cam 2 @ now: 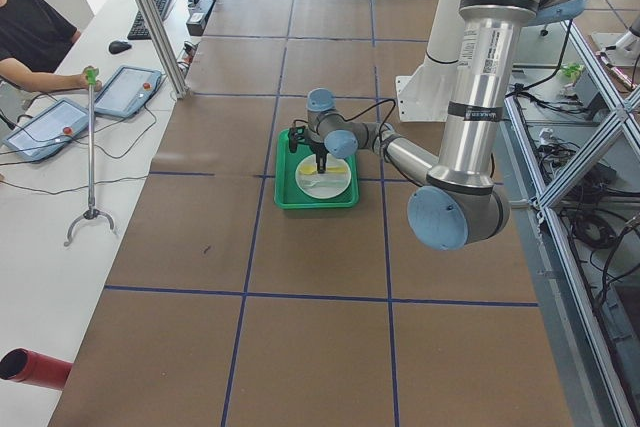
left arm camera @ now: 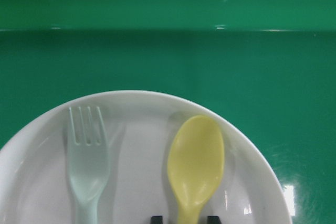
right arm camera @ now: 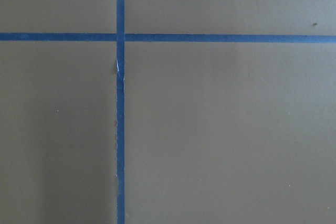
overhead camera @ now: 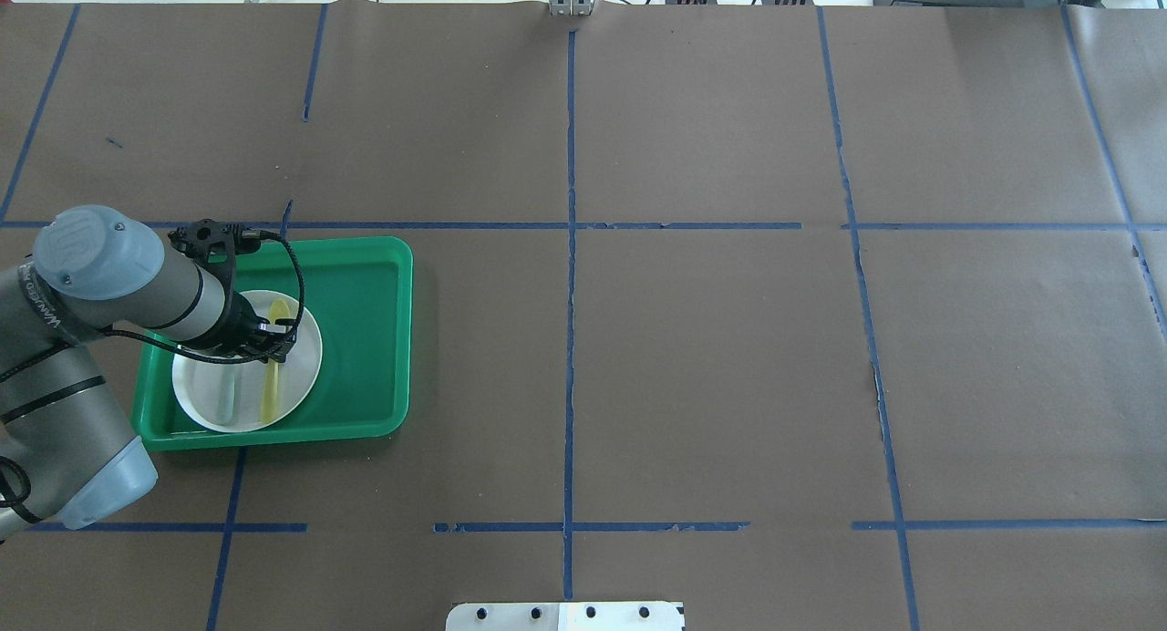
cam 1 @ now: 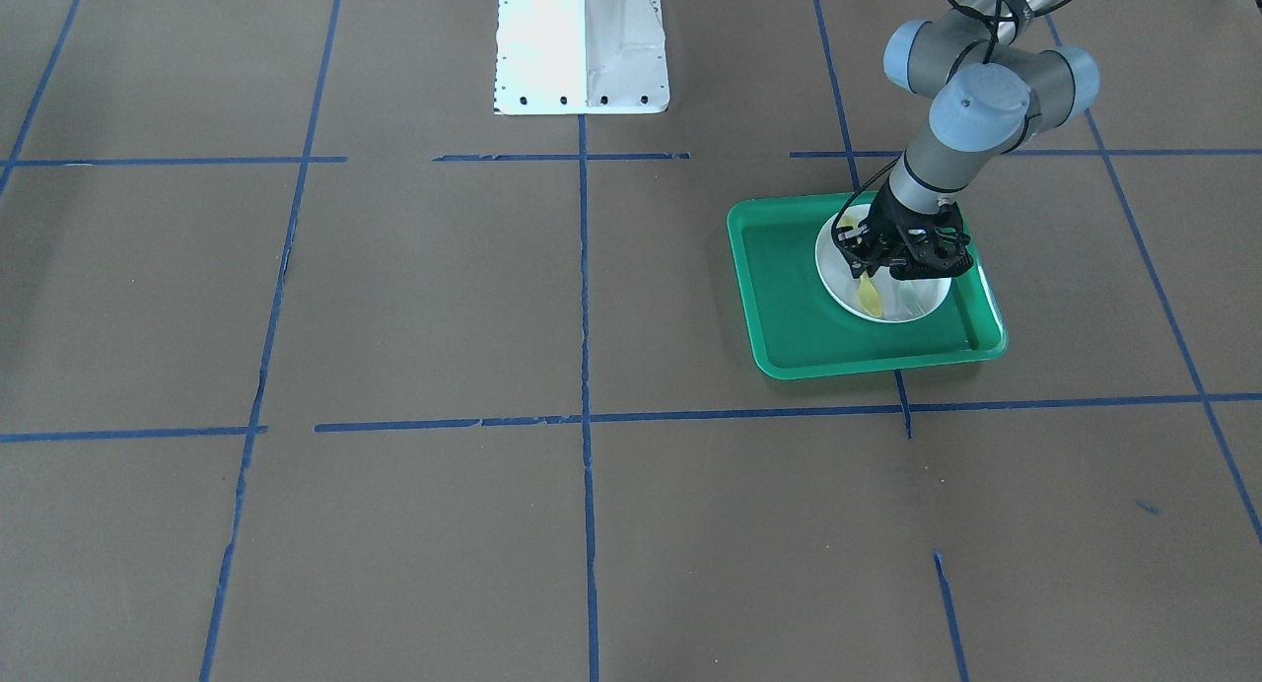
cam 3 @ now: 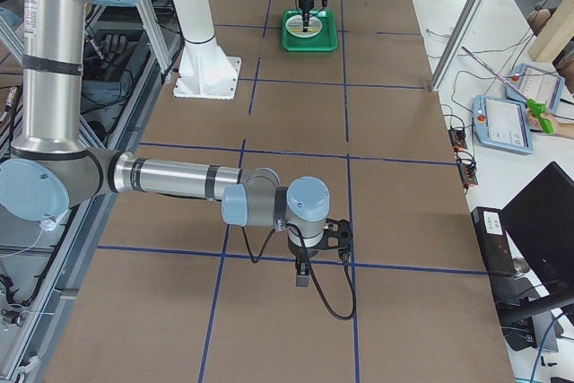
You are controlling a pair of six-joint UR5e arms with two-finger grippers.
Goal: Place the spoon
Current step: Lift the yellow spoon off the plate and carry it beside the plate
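The yellow spoon [left arm camera: 196, 161] lies flat on the white plate [left arm camera: 136, 129], beside a pale grey-green fork [left arm camera: 86, 166]. The plate sits in the green tray [overhead camera: 365, 339]. My left gripper [left arm camera: 184, 217] is low over the plate. Its two fingertips [left arm camera: 156, 217] stand either side of the spoon's handle with a small gap on each side, and it is closing. In the overhead view the spoon [overhead camera: 270, 385] points its bowl away from the robot, under the left gripper [overhead camera: 271, 344]. My right gripper [cam 3: 303, 274] shows only in the exterior right view, so I cannot tell its state.
The tray [cam 1: 789, 307] sits on brown paper marked with blue tape lines. The robot's white base [cam 1: 582, 46] stands at the table's near edge. The right wrist view shows only paper and a tape crossing [right arm camera: 121, 37].
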